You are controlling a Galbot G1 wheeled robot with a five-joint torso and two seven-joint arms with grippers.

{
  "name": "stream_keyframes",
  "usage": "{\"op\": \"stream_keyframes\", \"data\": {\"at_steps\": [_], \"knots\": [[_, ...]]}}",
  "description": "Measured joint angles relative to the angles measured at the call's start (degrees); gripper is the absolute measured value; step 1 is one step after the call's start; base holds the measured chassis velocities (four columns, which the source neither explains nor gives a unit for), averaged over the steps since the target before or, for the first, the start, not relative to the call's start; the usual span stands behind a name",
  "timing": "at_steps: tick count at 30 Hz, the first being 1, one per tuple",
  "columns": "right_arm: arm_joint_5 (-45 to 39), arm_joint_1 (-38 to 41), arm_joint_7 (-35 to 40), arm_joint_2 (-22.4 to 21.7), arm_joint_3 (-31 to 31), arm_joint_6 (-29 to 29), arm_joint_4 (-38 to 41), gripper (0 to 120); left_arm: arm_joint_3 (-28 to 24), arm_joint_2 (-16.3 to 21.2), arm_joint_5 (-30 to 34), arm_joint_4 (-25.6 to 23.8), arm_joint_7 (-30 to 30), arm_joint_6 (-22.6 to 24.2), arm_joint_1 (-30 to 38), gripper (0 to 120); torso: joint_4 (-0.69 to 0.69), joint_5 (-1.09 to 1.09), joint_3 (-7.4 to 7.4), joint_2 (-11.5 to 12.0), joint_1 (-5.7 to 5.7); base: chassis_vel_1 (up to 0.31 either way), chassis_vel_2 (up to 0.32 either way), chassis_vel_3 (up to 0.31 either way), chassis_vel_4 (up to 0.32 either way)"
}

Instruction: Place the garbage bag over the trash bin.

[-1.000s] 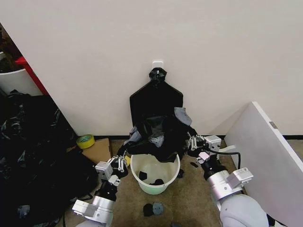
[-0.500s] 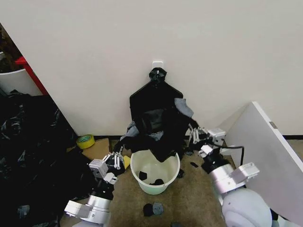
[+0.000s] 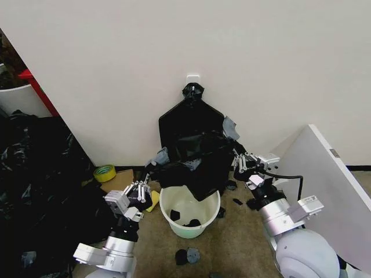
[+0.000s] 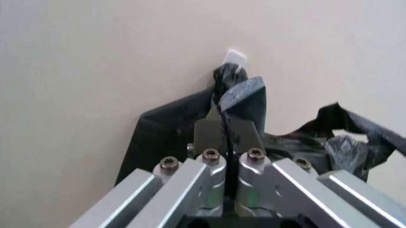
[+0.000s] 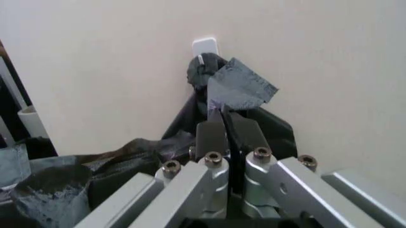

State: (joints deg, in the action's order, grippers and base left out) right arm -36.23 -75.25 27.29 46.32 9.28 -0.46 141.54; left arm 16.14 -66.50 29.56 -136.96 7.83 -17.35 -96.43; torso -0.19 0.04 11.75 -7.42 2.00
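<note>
In the head view we see the trash bin (image 3: 189,213) on the floor before the wall, and the garbage bag (image 3: 194,165) stretched in the air just above its rim, not yet over it. Our left gripper (image 3: 152,167) pinches the bag's edge on the bin's left; our right gripper (image 3: 234,155) pinches the edge on the bin's right.

In the left wrist view, the left gripper (image 4: 223,115) is clamped on a fold of the garbage bag (image 4: 244,95).

In the right wrist view, the right gripper (image 5: 219,114) is clamped on the garbage bag (image 5: 240,85).
</note>
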Motion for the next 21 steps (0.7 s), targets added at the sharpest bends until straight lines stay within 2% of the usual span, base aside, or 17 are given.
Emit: {"op": "stream_keyframes", "data": {"at_steps": [6, 12, 19, 21], "knots": [[0.0, -0.1, -0.4, 0.2, 0.1, 0.2, 0.5, 0, 0.2, -0.5, 1.6, -0.8, 0.2, 0.0, 0.0, 0, 0.0, 0.0, 0.0, 0.0, 0.0, 0.0, 0.0, 0.0, 0.0], [0.1, -0.4, -0.5, 0.5, -0.1, 0.4, -0.2, 0, -0.4, -1.1, 1.6, 1.2, 0.4, 0.0, 0.1, 0, 0.0, 0.0, 0.0, 0.0, 0.0, 0.0, 0.0, 0.0, 0.0], [1.6, -0.2, -0.7, 2.9, -3.0, 0.8, -5.3, 0, -2.0, -3.5, -1.1, 9.1, 1.0, -0.9, 1.2, 0, 0.0, -0.01, 0.0, 0.0, 0.0, 0.0, 0.0, 0.0, 0.0], [1.7, -0.2, -0.7, 3.0, -3.3, 0.8, -5.6, 0, -2.0, -3.6, -1.3, 9.6, 1.0, -1.0, 1.3, 0, 0.0, 0.0, 0.0, 0.0, 0.0, 0.0, 0.0, 0.0, 0.0]]}}
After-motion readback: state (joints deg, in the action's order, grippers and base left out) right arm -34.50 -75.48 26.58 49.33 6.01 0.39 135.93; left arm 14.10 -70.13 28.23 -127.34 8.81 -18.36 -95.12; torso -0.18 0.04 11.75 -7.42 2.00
